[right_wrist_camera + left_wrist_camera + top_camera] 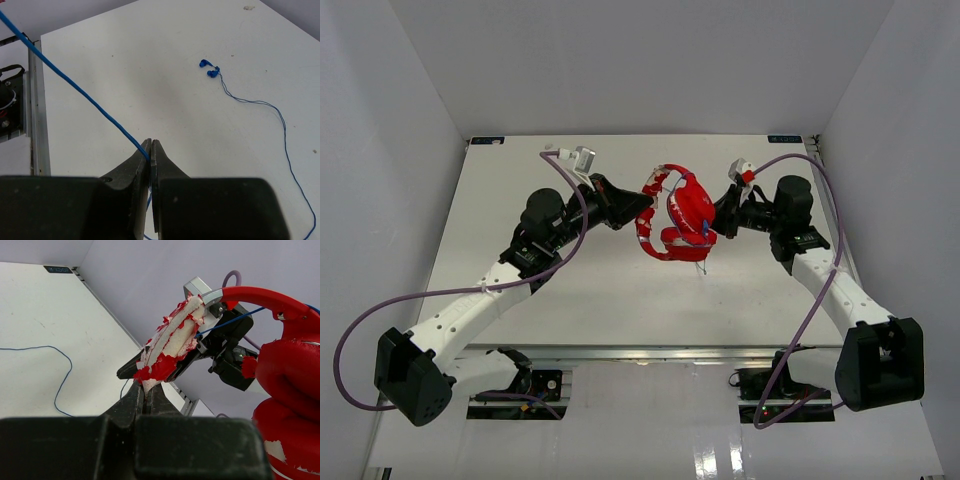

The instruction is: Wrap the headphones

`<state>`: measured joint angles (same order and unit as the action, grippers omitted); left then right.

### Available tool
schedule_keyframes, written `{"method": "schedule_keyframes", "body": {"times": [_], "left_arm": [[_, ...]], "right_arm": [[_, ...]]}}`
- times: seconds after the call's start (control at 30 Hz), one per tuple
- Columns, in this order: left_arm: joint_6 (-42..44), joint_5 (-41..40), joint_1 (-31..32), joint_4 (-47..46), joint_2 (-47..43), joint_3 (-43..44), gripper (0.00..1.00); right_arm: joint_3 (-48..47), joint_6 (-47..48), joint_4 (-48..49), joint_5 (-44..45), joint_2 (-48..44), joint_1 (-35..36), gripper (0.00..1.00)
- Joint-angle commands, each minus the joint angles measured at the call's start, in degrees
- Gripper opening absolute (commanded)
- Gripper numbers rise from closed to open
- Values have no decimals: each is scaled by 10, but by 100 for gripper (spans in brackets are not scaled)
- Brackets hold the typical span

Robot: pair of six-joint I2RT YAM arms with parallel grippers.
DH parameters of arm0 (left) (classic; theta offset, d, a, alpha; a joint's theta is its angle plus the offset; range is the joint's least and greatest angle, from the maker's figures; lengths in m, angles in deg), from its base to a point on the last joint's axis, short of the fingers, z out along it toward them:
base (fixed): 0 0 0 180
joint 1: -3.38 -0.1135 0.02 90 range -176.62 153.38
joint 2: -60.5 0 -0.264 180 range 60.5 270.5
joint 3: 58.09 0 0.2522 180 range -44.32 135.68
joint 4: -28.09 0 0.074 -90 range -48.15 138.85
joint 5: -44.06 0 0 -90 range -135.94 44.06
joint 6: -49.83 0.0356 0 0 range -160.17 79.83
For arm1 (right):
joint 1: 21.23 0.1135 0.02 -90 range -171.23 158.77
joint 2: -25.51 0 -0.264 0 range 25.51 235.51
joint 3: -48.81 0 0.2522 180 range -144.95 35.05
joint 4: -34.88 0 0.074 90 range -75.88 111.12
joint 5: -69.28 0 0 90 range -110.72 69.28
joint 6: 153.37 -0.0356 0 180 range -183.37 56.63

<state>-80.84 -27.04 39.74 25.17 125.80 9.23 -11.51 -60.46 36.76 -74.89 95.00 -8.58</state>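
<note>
We're seeing the left gripper (148, 396) clenching the headphones (686, 208) by their flaking, curved red-and-white headband (175, 340), puffy red cups (292, 367) hanging between both arms; right gripper (150, 150) is pinching the thin blue cable (75, 85) above the smooth white surface (150, 75).
</note>
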Motion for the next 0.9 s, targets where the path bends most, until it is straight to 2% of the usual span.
{"method": "schedule_keyframes", "body": {"times": [0.0,0.27,0.87], "left_arm": [[0,37,0,-39,-18,43,0],[11,84,-1,-53,-18,50,0],[-5,89,0,-76,-25,72,0]], "right_arm": [[-3,-11,28,6,3,-8,8],[2,-9,28,11,17,-15,8],[7,1,9,13,34,-16,8]]}}
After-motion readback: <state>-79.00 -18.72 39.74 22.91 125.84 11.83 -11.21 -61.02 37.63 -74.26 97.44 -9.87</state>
